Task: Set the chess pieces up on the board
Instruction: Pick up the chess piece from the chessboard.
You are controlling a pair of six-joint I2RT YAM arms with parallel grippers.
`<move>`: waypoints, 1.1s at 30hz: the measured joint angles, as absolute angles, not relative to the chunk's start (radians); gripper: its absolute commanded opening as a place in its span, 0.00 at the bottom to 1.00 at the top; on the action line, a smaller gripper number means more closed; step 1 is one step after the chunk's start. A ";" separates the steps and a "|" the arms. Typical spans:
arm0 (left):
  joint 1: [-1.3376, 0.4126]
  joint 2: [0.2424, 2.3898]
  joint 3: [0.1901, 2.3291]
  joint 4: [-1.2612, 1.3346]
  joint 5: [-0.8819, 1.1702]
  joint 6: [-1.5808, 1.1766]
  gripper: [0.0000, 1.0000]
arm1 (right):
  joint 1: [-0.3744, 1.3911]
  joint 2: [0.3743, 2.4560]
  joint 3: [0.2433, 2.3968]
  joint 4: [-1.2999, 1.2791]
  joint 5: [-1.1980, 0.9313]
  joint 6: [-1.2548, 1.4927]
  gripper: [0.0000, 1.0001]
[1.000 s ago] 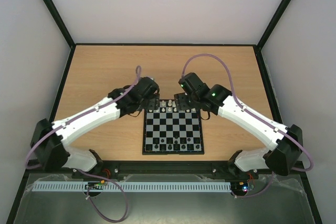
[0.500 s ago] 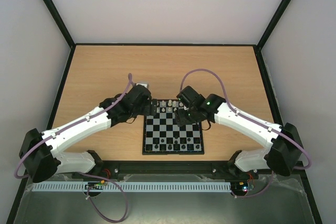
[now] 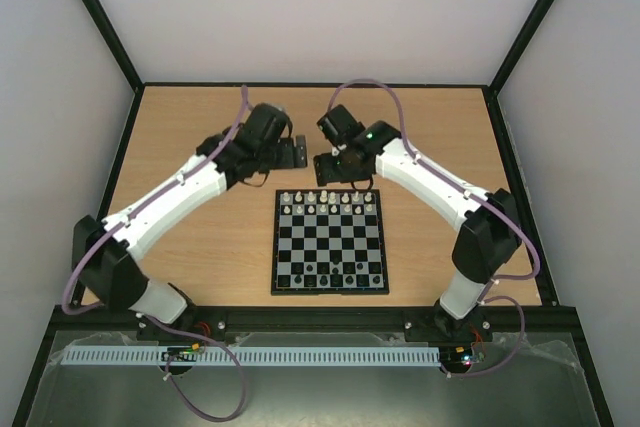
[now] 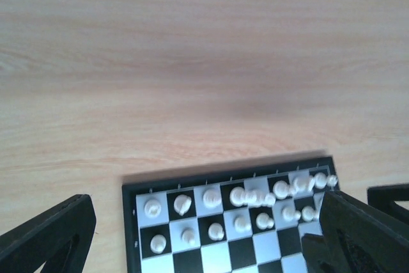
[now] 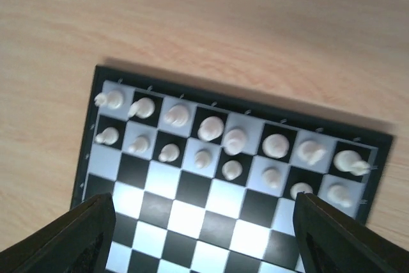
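**A:** Where do things stand?

**B:** My left jaws and right jaws both gape wide, holding nothing, above the far edge of the board [image 3: 329,243] on the table [image 3: 180,127]. White pieces [image 5: 211,129] fill its far rows.

**A:** Advice?

**B:** For the black pieces [image 3: 330,271], I'd descend straight and pinch one only.
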State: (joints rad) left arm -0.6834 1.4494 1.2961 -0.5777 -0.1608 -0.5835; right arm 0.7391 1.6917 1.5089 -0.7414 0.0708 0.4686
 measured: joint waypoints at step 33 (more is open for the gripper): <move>-0.630 1.396 1.540 -1.108 0.184 -0.696 0.99 | 0.951 1.444 1.446 -1.165 -0.130 0.964 0.62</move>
State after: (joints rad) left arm -0.6300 1.3960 1.5402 -1.1080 0.1844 -0.6956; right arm 0.9512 1.4445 1.4464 -1.1648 -0.1295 0.9638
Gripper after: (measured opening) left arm 0.990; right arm 0.660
